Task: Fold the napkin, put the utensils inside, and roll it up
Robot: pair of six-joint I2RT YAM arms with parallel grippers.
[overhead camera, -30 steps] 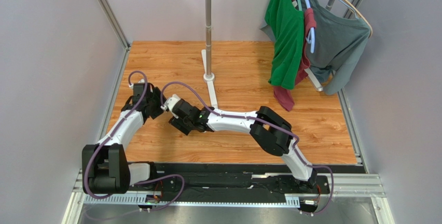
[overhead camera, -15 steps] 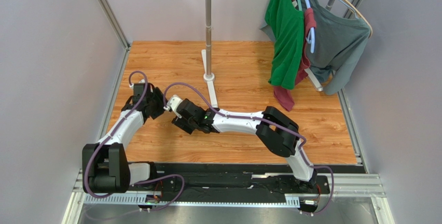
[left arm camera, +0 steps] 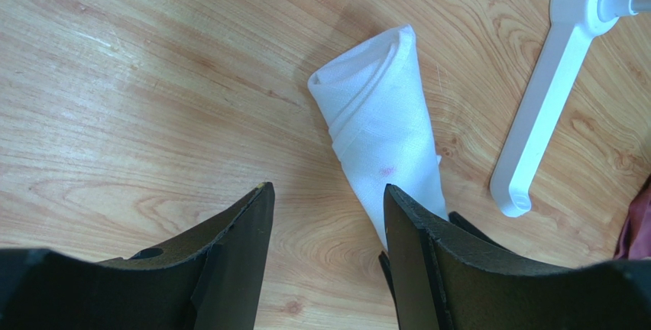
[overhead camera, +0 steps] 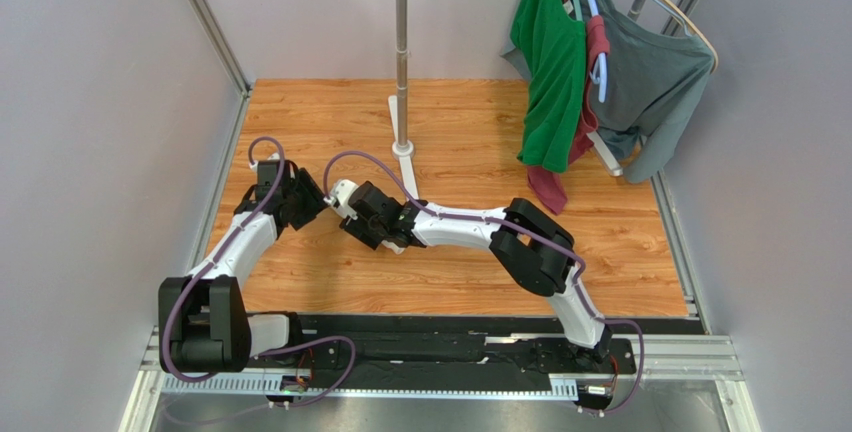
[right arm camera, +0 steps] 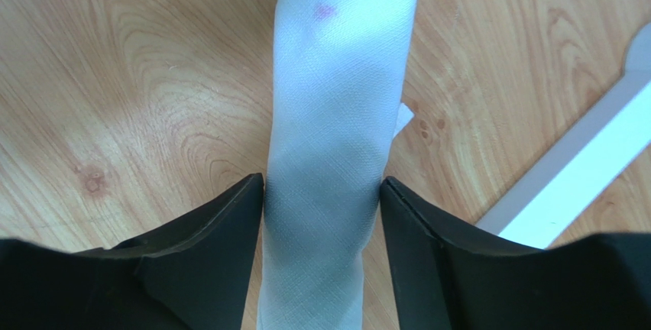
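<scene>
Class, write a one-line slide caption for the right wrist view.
Rolled white napkin lies on the wooden table between the black fingers of the right gripper.

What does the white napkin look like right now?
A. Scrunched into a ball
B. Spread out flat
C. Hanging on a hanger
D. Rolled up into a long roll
D: the napkin lies on the wooden table as a long, narrow roll, with its wound layers showing at one end.

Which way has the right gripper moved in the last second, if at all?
Yes, the right gripper shifted right, closer to the white stand foot.
</scene>
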